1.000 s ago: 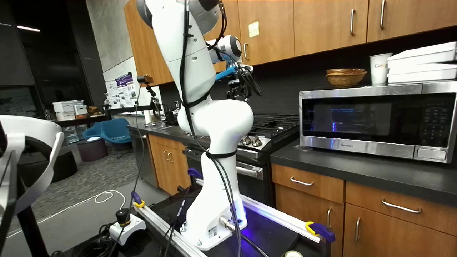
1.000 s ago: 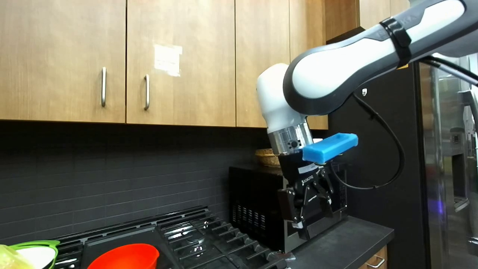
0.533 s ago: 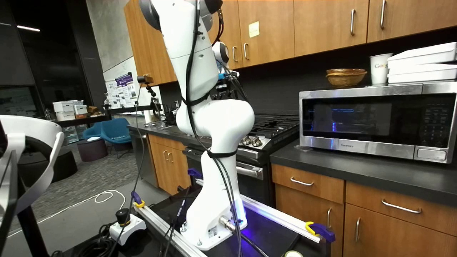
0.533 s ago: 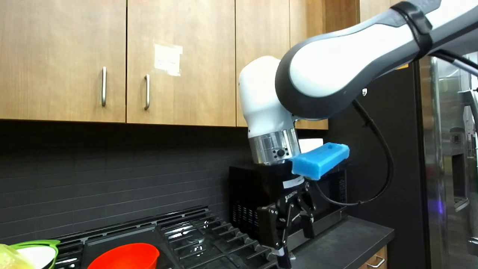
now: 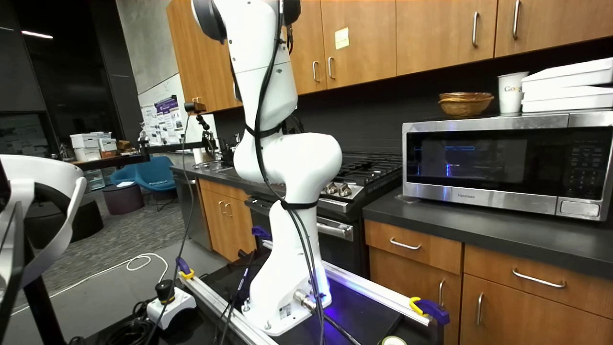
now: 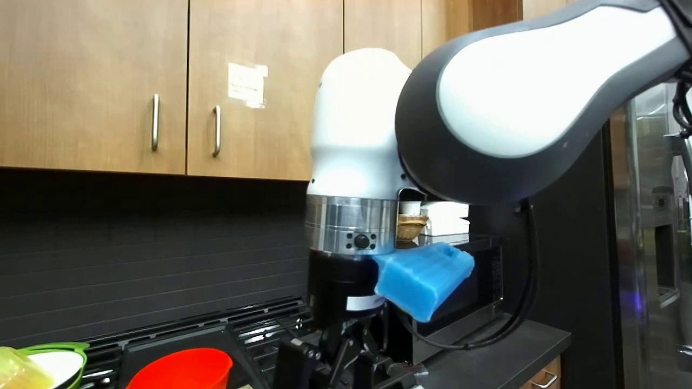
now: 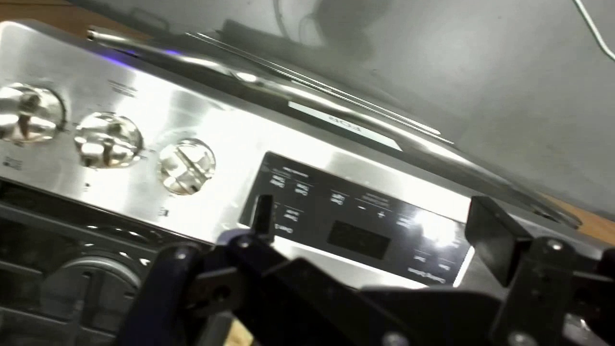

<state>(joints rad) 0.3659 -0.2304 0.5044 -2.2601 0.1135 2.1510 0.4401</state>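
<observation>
Control panel: lying on the range, beyond the gap of the gripper, slanting lengthwise from half past nine to half past three in the wrist view. Holding fingers wide apart, gripping nothing; having the nearest knob at half past nine.

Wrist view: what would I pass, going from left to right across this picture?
Left shiny knob, middle shiny knob, right shiny knob, dark button panel, white cord.
</observation>
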